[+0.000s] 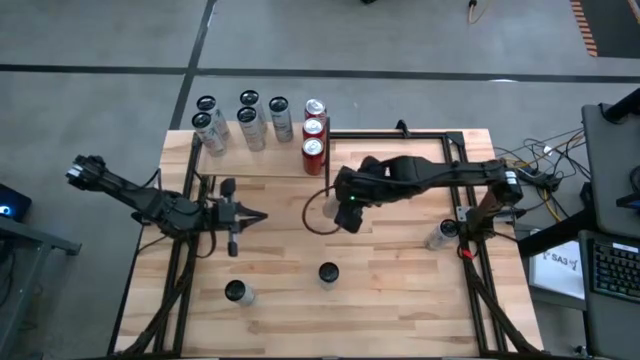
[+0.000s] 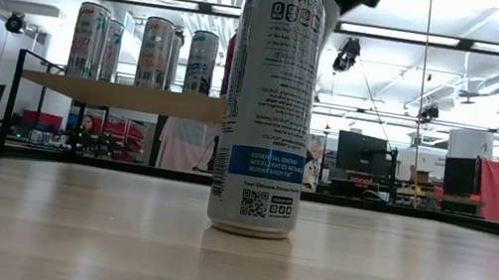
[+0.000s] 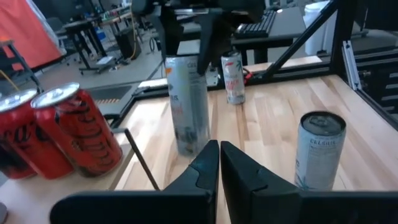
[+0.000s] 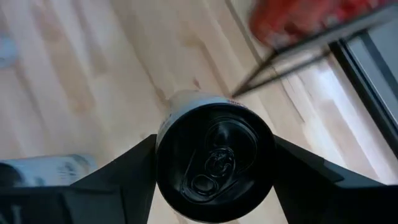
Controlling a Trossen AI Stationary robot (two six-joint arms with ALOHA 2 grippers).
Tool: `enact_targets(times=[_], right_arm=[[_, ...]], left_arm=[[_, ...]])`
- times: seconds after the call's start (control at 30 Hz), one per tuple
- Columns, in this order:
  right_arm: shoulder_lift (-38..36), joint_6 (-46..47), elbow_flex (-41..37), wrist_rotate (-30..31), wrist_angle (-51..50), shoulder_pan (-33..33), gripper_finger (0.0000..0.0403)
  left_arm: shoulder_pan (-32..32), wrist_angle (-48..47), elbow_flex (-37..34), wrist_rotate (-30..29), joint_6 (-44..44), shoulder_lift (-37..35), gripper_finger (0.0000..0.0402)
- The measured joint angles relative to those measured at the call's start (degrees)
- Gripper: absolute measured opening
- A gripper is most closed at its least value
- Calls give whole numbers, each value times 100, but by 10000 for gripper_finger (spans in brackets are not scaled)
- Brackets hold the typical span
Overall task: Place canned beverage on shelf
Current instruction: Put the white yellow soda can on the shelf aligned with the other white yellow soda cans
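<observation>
Right pincer (image 4: 214, 165) was clamped on a white can (image 4: 214, 163), held upright over the table (image 1: 400, 300) just beside the shelf (image 1: 255, 160), near its red cans (image 1: 313, 150). Left pincer (image 3: 219, 163) waited, fingers together, near the shelf's front.

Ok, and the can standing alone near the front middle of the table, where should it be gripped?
Take the front can by its round side wall, upper half, coming straight down with one finger each side. It stands upright, tall and slim, no neighbour close, so likely nothing blocks that descent. The right gripper is shut on the held can.
</observation>
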Motion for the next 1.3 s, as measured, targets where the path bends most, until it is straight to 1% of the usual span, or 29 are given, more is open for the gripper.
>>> enact_targets(times=[0.2, 0.47, 0.53, 0.63, 0.73, 0.8, 0.93, 1.1, 1.2, 1.3], right_arm=[[-27, -528, -5, 0, 813, 207, 248], [28, -1491, -37, 11, 1988, 219, 248], [37, -1665, -42, -52, 2240, 217, 248], [101, -1831, -63, -137, 2511, 217, 248], [215, -2096, -67, -154, 2559, 219, 248], [263, -2275, -78, -148, 2545, 217, 248], [330, -2694, -94, -139, 2612, 219, 248], [330, -3733, -158, -147, 2660, 281, 248], [330, -4250, -171, -244, 2694, 352, 248], [330, -4488, -171, -434, 2874, 386, 248]], left_arm=[[4, 388, 0, -1, 238, 172, 0], [24, 596, 0, 1, 215, 312, 1], [28, 666, 0, 1, 198, 347, 7], [30, 707, 0, 1, 197, 403, 29], [52, 802, 0, -52, 197, 461, 64], [56, 810, 0, -147, 197, 510, 96], [59, 829, 0, -237, 156, 674, 174], [81, 823, 0, -235, 199, 1034, 265], [151, 821, 0, -245, 198, 1261, 304], [276, 819, 0, -281, 91, 1433, 328]])
